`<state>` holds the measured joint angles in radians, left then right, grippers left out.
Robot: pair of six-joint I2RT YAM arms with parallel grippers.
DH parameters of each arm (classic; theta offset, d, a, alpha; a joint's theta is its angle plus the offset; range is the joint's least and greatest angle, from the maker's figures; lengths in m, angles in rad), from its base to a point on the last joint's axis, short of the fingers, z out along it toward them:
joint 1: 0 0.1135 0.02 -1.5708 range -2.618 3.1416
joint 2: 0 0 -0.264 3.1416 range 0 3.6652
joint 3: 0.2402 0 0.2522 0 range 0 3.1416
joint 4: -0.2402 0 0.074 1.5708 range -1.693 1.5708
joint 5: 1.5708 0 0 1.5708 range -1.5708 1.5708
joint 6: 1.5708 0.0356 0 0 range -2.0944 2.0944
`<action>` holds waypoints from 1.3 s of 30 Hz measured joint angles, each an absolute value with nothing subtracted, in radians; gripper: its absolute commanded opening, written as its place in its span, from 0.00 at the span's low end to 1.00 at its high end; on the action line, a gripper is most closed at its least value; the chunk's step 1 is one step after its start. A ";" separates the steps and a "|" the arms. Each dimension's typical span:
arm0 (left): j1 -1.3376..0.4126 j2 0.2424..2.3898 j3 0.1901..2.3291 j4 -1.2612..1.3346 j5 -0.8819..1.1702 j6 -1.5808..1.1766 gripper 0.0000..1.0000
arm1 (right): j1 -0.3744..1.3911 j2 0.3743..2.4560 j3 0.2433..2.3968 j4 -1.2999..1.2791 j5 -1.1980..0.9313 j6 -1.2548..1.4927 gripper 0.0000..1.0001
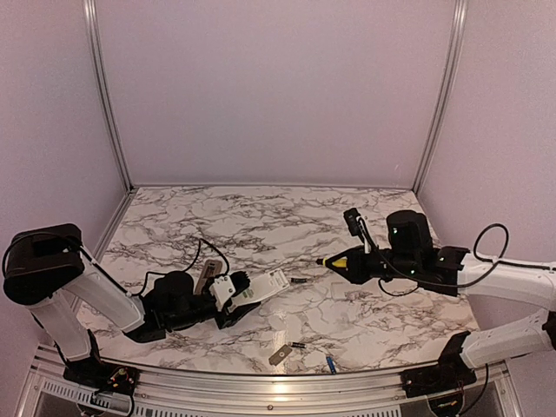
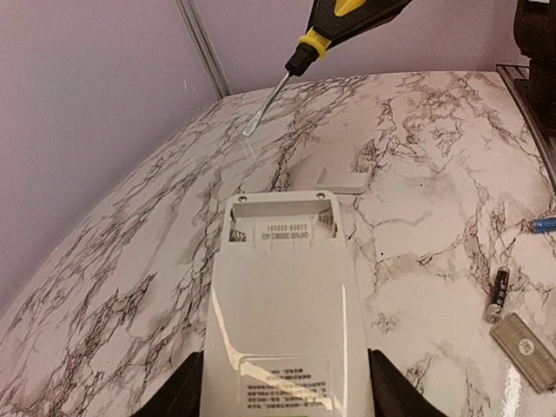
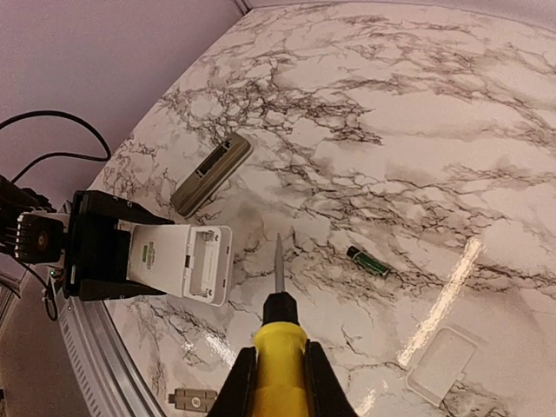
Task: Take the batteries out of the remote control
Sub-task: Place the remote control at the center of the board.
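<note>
Left gripper (image 2: 287,393) is clamping the remote (image 2: 282,304) by its long sides, one finger (image 2: 178,395) showing on each side, and the white back is facing up. The battery bay (image 2: 278,228) at the end away from the gripper is lying open, showing a label on its floor and spring contacts at both ends. Just past that end a white cover (image 2: 334,178) is lying flat on the table (image 2: 130,287).

Right gripper (image 3: 280,382) is squeezing tight on the screwdriver (image 3: 280,334) at its yellow handle. The blade is pointing away from the gripper toward the remote's open end. The tip is hanging apart from the remote, not touching it.

All three batteries are lying loose on the table. The dark battery (image 3: 367,261) is sitting between the two grippers, just beside the blade and near the remote's open end. The second dark battery (image 2: 498,295) is lying off to the left gripper's right, toward the near table edge. A grey plate (image 2: 526,347) is resting just beside it; contact is not clear. The blue battery (image 2: 543,225) is lying further out on that same side, apart from both.

A grey remote (image 3: 211,172) is lying close by on the left gripper's far side.
</note>
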<state>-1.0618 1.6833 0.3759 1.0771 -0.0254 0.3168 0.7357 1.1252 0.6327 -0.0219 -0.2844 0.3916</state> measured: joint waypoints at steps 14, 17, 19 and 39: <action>-1.062 1.756 0.506 1.059 -0.392 -0.006 0.00 | 0.736 1.031 0.506 0.087 0.086 0.435 0.00; -1.062 1.789 0.537 1.041 -0.474 -0.100 0.00 | 0.736 1.047 0.461 0.119 0.145 0.446 0.00; -1.061 1.813 0.556 1.026 -0.508 -0.152 0.00 | 0.736 1.068 0.449 0.127 0.195 0.455 0.00; -1.036 1.981 0.655 0.929 -0.580 -0.350 0.31 | 0.736 1.295 0.300 0.349 0.447 0.540 0.08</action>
<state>-1.0363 1.9808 0.6548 0.9295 -0.5800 -0.3496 0.7357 1.2949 0.3004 0.3489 0.4465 0.5396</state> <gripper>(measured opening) 0.586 0.135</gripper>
